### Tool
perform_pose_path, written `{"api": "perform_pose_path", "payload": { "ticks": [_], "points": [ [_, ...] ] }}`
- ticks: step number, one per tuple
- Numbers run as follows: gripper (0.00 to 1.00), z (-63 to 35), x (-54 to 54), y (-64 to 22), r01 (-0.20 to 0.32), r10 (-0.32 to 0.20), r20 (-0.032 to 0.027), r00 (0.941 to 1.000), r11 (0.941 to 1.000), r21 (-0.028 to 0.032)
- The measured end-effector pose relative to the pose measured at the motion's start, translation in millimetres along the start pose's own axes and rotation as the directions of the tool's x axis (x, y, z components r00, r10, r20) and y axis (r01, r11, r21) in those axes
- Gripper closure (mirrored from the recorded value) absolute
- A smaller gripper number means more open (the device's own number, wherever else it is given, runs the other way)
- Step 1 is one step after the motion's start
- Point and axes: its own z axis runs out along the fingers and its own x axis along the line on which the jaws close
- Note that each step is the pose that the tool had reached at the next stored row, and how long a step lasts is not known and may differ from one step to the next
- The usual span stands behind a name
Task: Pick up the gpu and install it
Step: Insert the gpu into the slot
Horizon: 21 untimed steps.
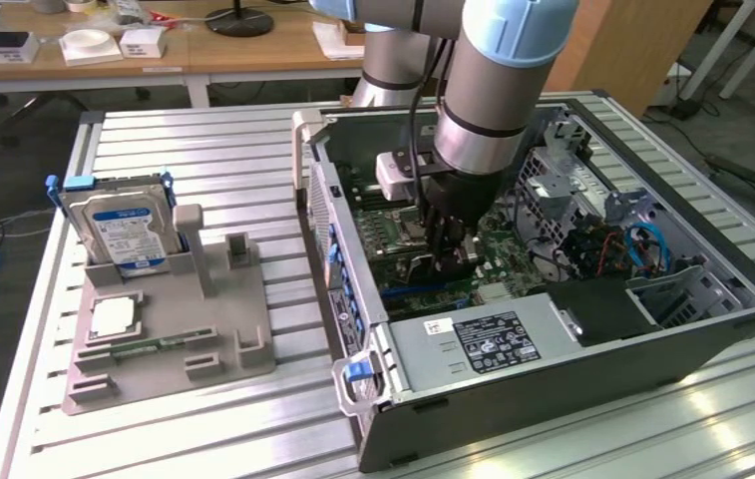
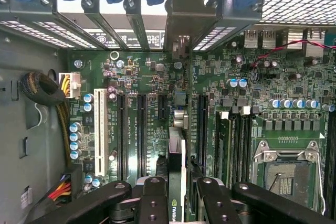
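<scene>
Now the arm is deep inside the open case (image 1: 696, 329), gripper (image 1: 447, 261) down over the motherboard (image 1: 397, 225) near the middle of the case floor. From the wrist, the gpu (image 2: 177, 174) sits edge-on between the black fingers (image 2: 152, 203), which are pinched on it from both sides, a green logo showing on its near face. The card stands upright, running straight out toward the rear slot covers (image 2: 131, 22), its silver bracket (image 2: 181, 14) up against that rear wall. It hangs over or in one of the long black slots (image 2: 140, 135); whether the edge connector is seated I cannot tell.

My read on handling: a thin, stiff, light card, but fragile, with bare circuitry and a fine contact edge, so a squeeze on the flat faces near the top edge, as here, looks the safe hold. Tilt would jam it, so it wants to stay square to the slot.

Out on the table (image 1: 217, 150), beside the case's left wall in the exterior view, the grey tray (image 1: 217, 329) holds the hard drive (image 1: 122, 232) upright at its far corner and a CPU (image 1: 114, 316) lying flat below it.
</scene>
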Motion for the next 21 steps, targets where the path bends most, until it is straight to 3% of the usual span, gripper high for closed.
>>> {"api": "perform_pose_path", "payload": {
  "ticks": [21],
  "points": [
    [0.74,4.2,-0.2,0.7,0.0,0.0,0.0001,1.0,1.0,0.0]
  ]
}}
